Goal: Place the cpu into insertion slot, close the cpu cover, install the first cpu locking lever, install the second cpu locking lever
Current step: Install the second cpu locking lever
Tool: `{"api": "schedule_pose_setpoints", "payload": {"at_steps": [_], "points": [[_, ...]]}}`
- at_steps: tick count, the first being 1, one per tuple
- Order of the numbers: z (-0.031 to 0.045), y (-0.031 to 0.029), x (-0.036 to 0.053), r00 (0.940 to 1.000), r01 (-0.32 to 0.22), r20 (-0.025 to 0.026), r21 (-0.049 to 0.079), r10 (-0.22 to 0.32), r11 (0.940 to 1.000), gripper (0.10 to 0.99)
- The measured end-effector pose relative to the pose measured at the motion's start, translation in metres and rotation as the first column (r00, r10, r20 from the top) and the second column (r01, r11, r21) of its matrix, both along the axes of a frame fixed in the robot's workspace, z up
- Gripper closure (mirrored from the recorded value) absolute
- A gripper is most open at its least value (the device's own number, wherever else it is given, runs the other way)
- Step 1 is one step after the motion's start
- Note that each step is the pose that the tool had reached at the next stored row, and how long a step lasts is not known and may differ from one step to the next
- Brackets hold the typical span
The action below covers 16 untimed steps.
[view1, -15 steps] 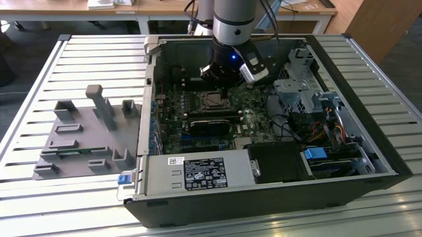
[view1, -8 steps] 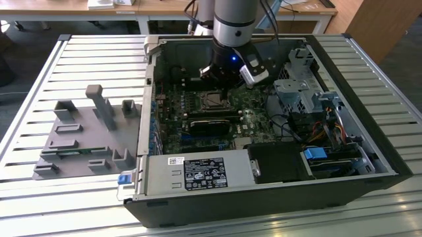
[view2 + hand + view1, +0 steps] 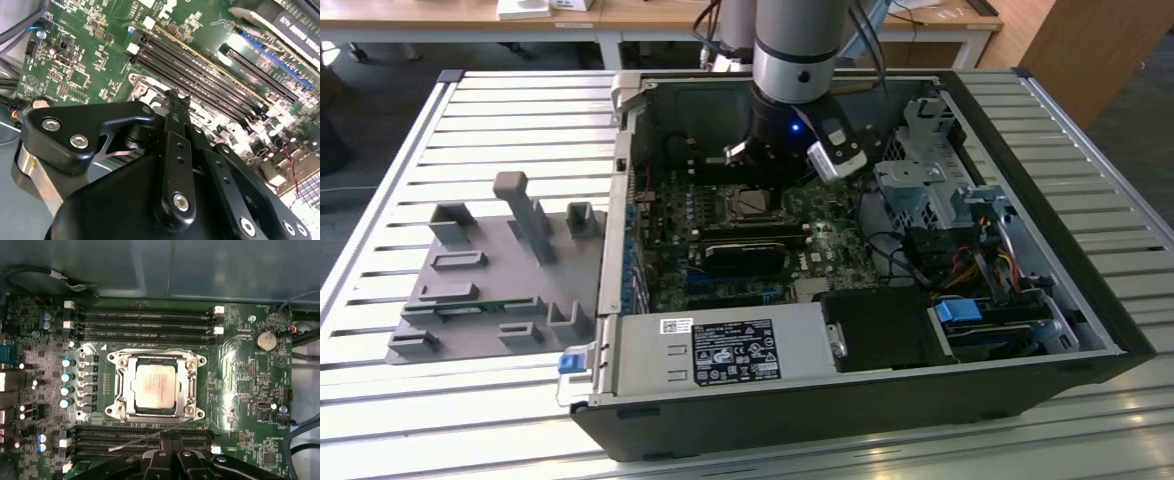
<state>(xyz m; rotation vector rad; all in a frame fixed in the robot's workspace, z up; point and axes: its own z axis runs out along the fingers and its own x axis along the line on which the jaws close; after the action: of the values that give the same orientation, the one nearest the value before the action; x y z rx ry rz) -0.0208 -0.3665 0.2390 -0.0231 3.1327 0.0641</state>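
In the first wrist view the cpu (image 3: 153, 386) lies flat in the insertion slot (image 3: 199, 413), grey-silver top up. The cpu cover (image 3: 122, 386) is down around it, framing the chip. A thin silvery locking lever (image 3: 142, 437) slants out from the socket's corner across the black memory slots. Its rod passes right by my fingertips, and I cannot tell whether they touch. My gripper (image 3: 170, 441) is shut, with nothing between the fingers. In the second wrist view the gripper (image 3: 175, 95) hangs just above the board beside the socket. In the exterior view the socket (image 3: 750, 203) sits below my arm (image 3: 794, 60).
Memory slots (image 3: 145, 320) run along both sides of the socket. A black card (image 3: 744, 255), drive cages (image 3: 921, 185) and cables (image 3: 907, 255) crowd the open case. A grey fixture plate (image 3: 487, 270) lies on the slatted table at the exterior view's left.
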Motion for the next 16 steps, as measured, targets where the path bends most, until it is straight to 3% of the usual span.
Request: {"api": "schedule_pose_setpoints", "payload": {"at_steps": [12, 16], "points": [[-0.0005, -0.0027, -0.0287, 1.0000, -0.001, 0.0002, 0.000, 0.001, 1.0000, 0.980], [-0.0041, -0.0028, -0.0326, 1.0000, -0.003, 0.0001, 0.000, 0.003, 1.0000, 0.980]]}}
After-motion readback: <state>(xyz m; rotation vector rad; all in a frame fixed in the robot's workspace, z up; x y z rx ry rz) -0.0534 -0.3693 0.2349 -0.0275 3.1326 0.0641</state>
